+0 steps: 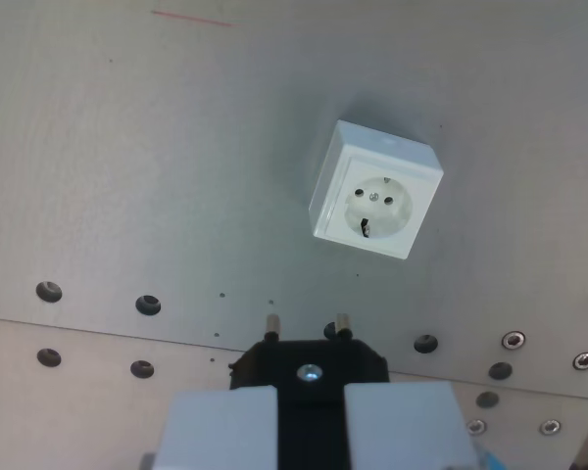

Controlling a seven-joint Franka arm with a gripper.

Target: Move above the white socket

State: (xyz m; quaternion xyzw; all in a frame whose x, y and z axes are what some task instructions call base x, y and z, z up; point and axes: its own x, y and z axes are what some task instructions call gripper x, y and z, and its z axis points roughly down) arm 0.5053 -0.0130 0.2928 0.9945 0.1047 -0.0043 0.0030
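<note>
White plastic forms the socket (375, 189), a square wall-type outlet with a round recess, mounted on the grey metal plate (176, 147). It sits right of centre in the upper half of the wrist view, rotated slightly. The gripper (311, 411) occupies the bottom edge, its two pale fingers (220, 431) clamped on a black plug (309, 367). The plug's two metal pins (271, 323) point toward the socket, well apart from it. A row of bolt holes (148, 305) crosses the plate below.
</note>
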